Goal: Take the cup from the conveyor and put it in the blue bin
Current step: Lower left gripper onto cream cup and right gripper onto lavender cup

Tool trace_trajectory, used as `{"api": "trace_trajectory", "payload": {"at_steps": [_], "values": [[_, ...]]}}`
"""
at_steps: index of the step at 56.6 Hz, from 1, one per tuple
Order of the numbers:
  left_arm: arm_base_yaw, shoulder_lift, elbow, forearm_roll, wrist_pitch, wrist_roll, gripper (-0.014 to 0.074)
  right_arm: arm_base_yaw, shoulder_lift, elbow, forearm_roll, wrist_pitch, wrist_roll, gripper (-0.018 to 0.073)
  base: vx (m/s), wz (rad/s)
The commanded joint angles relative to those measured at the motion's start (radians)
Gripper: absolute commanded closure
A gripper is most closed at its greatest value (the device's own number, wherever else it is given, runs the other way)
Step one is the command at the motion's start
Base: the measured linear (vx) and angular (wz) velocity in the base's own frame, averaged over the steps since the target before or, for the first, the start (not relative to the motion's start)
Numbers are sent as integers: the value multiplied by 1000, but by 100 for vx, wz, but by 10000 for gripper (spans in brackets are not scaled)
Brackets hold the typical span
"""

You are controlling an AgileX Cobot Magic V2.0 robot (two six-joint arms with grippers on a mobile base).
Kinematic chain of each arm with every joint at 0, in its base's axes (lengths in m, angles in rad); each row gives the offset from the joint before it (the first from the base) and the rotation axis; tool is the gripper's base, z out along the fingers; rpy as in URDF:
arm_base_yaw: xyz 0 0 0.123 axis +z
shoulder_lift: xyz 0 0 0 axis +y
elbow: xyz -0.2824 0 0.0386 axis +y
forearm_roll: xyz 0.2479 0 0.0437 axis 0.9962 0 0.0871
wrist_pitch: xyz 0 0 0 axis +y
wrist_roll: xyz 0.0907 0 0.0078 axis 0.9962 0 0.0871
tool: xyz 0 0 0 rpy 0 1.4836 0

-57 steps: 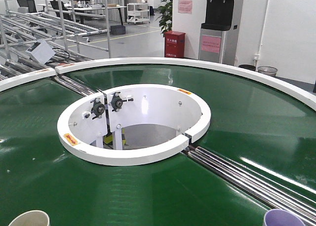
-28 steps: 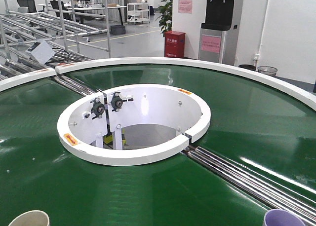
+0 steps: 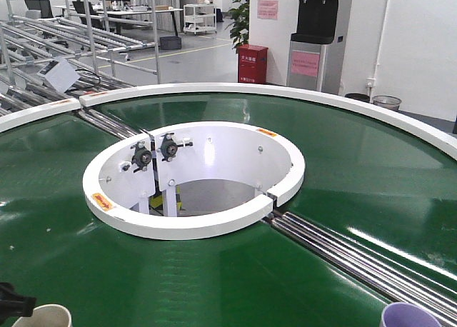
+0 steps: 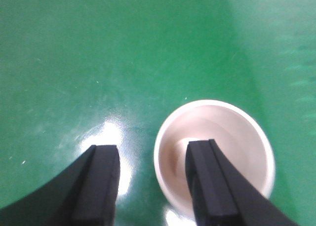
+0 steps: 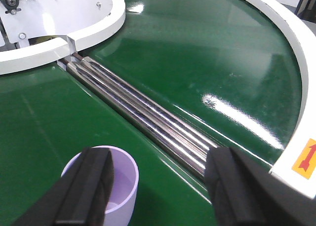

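A cream cup [image 3: 44, 317] stands on the green conveyor [image 3: 214, 277] at the near left, and a purple cup [image 3: 410, 315] at the near right. In the left wrist view my left gripper [image 4: 155, 184] is open above the cream cup [image 4: 232, 137]: one finger hangs over its mouth, the other is outside, and the cup's left wall lies between them. My right gripper [image 5: 163, 191] is open too, its left finger over the purple cup [image 5: 121, 186] and its right finger over the belt. The blue bin is out of view.
Steel roller strips [image 5: 148, 112] cross the belt right of the purple cup. The white inner ring [image 3: 193, 227] surrounds a central hole, and the white outer rim [image 5: 291, 63] curves on the right. Metal racks [image 3: 71, 27] stand beyond, at the back left.
A dark part of my left arm has come into the front view at the bottom left, beside the cream cup. Both cups stay where they were.
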Motion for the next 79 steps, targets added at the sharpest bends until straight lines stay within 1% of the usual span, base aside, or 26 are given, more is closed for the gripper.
{"api": "trace_trajectory", "payload": {"at_steps": [1, 7, 13, 30, 34, 36, 37, 38, 42, 47, 52, 59, 64, 73, 79], "values": [[3, 44, -70, -3, -27, 35, 146, -6, 1, -35, -7, -78, 0, 80, 0, 0], [3, 109, -105, -3, 3, 67, 146, -6, 1, -35, -7, -78, 0, 80, 0, 0], [3, 158, -115, -3, 6, 92, 146, -6, 1, -35, -7, -78, 0, 80, 0, 0], [3, 263, -114, -3, -3, 96, 146, -6, 8, -35, -7, -71, 1, 80, 0, 0], [3, 266, -114, -3, -4, 96, 148, -6, 32, -49, -7, -13, 28, 80, 0, 0], [3, 266, -114, -3, -4, 96, 153, -7, 53, -66, -7, 45, 56, 80, 0, 0], [3, 265, -114, -3, -4, 96, 158, -7, 71, -86, -7, 98, 72, 82, 0, 0], [3, 265, -114, -3, -4, 98, 167, -7, 85, -92, -7, 112, 82, 82, 0, 0], [3, 265, -114, -3, -3, 122, 214, -7, 169, -157, -10, 249, 110, 83, 0, 0], [0, 265, -114, -3, 0, 139, 295, -7, 288, -257, -10, 392, 98, 83, 0, 0], [-1, 265, -114, -3, -1, 142, 392, -7, 420, -356, -10, 482, 93, 83, 0, 0], [-1, 265, -114, -3, -1, 142, 529, -7, 568, -480, -7, 537, 60, 83, 0, 0], [-1, 265, -114, -3, -4, 142, 598, -6, 652, -562, 33, 559, 10, 83, 0, 0], [-1, 265, -114, -3, -13, 142, 605, -6, 765, -636, 120, 583, -86, 83, 0, 0], [-1, 265, -114, -3, -13, 142, 604, -6, 824, -640, 112, 583, -92, 83, 0, 0]]}}
